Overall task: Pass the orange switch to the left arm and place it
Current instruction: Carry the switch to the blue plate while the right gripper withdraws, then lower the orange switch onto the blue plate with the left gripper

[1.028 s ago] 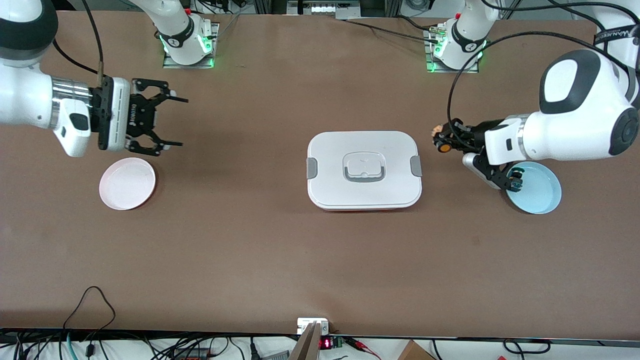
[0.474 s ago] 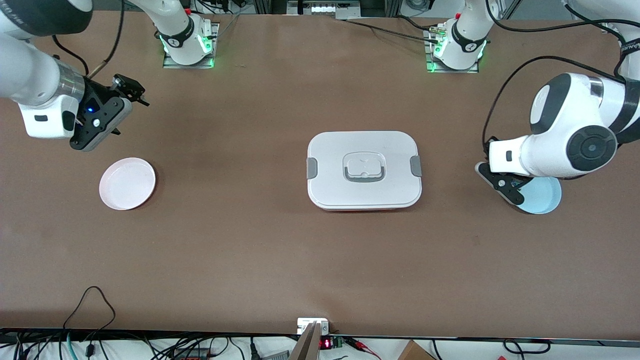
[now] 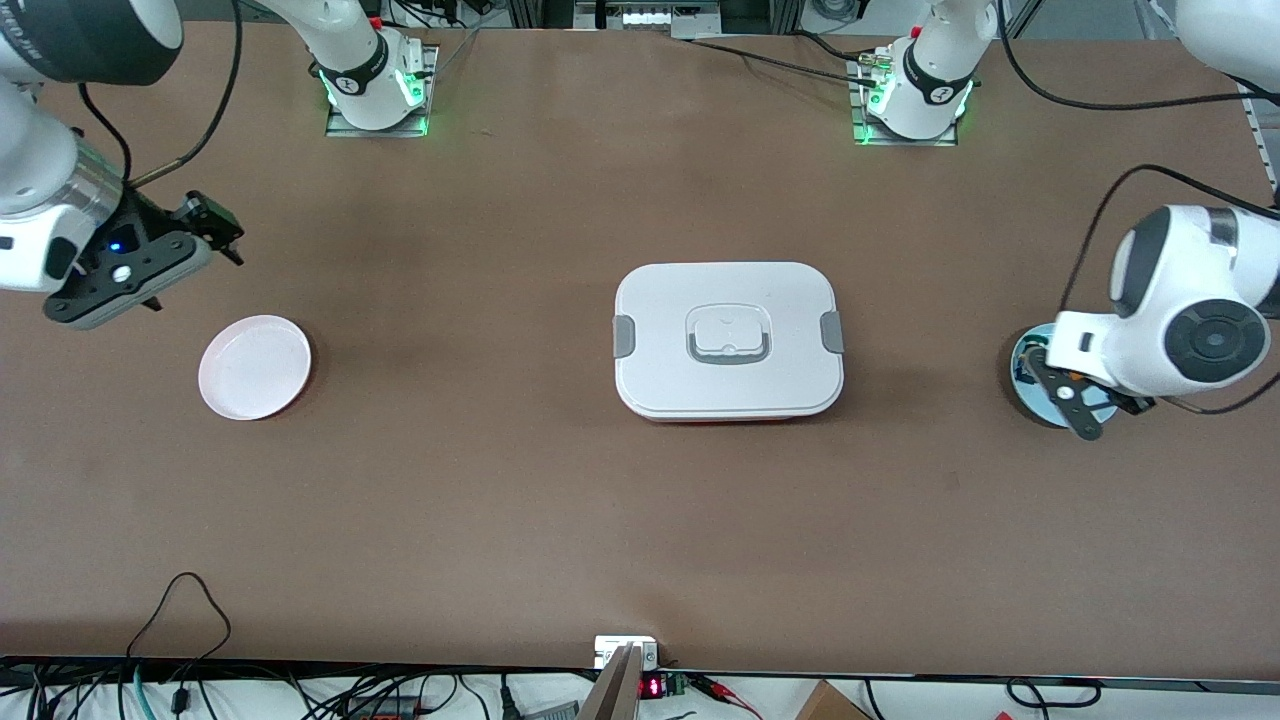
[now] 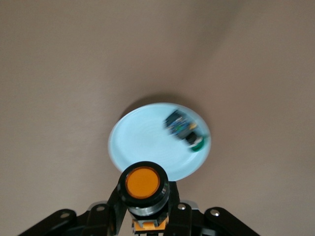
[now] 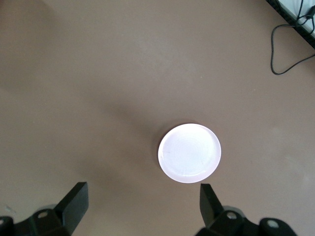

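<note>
Left gripper (image 4: 142, 223) is up over the blue plate (image 4: 142, 147) at the left arm's end of the tabletop (image 3: 500, 500), jaws clamped on the orange switch (image 4: 142, 183). The switch's orange cap faces the wrist camera, and its black collar sits between the 2 fingers. From the front, the left arm's white wrist and gripper cover only part of that plate, and a bit of the switch's orange shows by the fingers.

On the blue plate lies 1 small blue-and-dark part (image 4: 183, 129), close to the rim and apart from the switch.

The box (image 3: 728, 340) sits mid-tabletop, lid on, grey clips at both ends, well apart from both grippers.

Over at the right arm's end, the right gripper (image 5: 142, 206) hangs in the air with jaws spread wide and nothing between them. Its wrist view looks down on the pink plate (image 5: 189, 152), which lies bare on the tabletop. In the front view that gripper is over bare tabletop just beside the pink plate, on the side away from the camera.
</note>
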Robot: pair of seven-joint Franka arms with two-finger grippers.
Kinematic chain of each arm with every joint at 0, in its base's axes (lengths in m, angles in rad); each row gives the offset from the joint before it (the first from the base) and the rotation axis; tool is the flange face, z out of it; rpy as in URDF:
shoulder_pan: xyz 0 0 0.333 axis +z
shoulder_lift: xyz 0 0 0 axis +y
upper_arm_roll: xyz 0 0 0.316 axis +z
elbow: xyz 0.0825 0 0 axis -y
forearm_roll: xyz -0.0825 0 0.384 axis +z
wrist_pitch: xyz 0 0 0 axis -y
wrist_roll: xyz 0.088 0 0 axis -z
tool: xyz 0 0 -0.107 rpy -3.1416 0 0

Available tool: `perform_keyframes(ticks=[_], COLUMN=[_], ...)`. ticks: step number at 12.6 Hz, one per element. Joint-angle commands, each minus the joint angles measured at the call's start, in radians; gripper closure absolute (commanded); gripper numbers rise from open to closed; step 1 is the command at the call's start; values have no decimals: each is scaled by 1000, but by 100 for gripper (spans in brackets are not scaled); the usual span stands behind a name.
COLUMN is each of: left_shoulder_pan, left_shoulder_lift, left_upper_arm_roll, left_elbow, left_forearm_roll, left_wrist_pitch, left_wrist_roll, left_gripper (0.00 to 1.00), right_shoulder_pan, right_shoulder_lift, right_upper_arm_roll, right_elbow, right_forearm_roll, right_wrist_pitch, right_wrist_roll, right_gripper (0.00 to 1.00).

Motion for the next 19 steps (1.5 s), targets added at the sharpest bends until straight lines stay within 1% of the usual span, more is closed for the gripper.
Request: perform_keyframes(ticks=[1,2,3,5,6,8,11,12,17,19], left_shoulder_pan=[100,106,106,121,132,146,161,161,163,174], left_shoulder_lift=[51,64,65,79,99,108,108,116,153,168], left_upper_arm_roll=[-16,-16,-13,-14,-16,-16,-15,-15,-13,-4], left_elbow=[-17,-19,-35,-78,-89,-107,-196,-198,-198,-197], left_forearm_roll=[97,122,134,200,216,217,249,251,292,308], left_wrist_pitch=[124,125,118,128,133,179,329,351,384,388], left_wrist_roll=[158,164,166,166,166,166,154,154,137,105], left_gripper=[71,71,71,68,68,68,69,69,69,67], right_shoulder_pan=[-29,-37,-40,-40,-40,-37,-34,-34,-31,-31], right_shoulder_lift=[8,8,8,7,7,1,-2,-4,-2,-2], right_upper_arm_roll=[2,0,2,6,9,8,8,8,9,11], right_elbow=[20,19,17,13,11,-6,-4,-4,8,14], right_forearm_roll=[54,113,121,129,128,121,117,115,111,92], right_wrist_pitch=[-58,-75,-81,-93,-101,-104,-102,-99,-95,-92], right_wrist_roll=[73,162,249,427,474,502,500,500,497,497], right_gripper=[0,0,0,0,0,0,0,0,0,0])
